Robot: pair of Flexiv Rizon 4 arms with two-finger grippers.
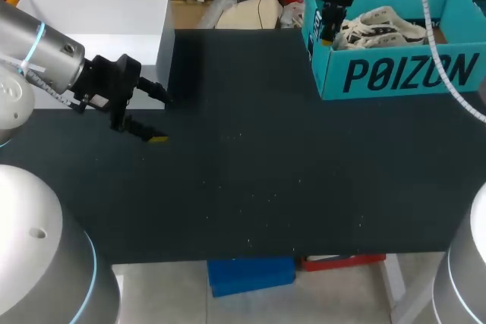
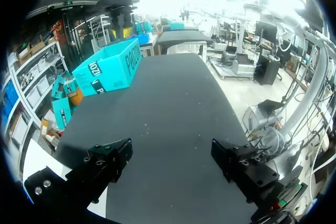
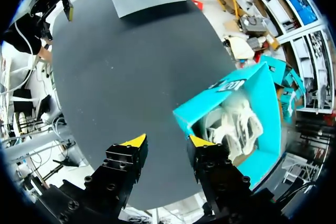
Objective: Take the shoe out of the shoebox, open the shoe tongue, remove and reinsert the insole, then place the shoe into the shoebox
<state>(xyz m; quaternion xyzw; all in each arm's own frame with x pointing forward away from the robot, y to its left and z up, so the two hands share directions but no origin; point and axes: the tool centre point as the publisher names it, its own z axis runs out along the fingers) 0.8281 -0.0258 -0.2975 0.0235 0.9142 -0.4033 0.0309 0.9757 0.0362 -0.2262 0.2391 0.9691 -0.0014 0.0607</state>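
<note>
We found the shoe (image 1: 380, 26) lying inside the teal shoebox (image 1: 395, 73), which stood at the far right of the dark counter (image 1: 266, 180). The shoe was pale with dark trim and laces, and looked like a low trainer as far as we could tell. We judged it light, soft in the upper and stiffer along the sole. The upper would yield under a pinch, so the heel collar or the sidewall by the sole would likely give the firmest hold (the laces and tongue being too slack to lift by). The insole was not visible. The box looked like thin card, open-topped, and liable to slide or tip if the shoe snagged on its wall coming out.

The right tool (image 3: 168, 141) hung above the box's corner nearest the counter's middle. Its fingers were spread and held nothing, with the shoe just ahead and to one side. The left tool (image 1: 161, 117) hovered over the counter's left part, near a white box (image 1: 114, 13) and well apart from the shoe. Its fingers were likewise spread with nothing between them. The counter surface appeared matt, with fine specks.
</note>
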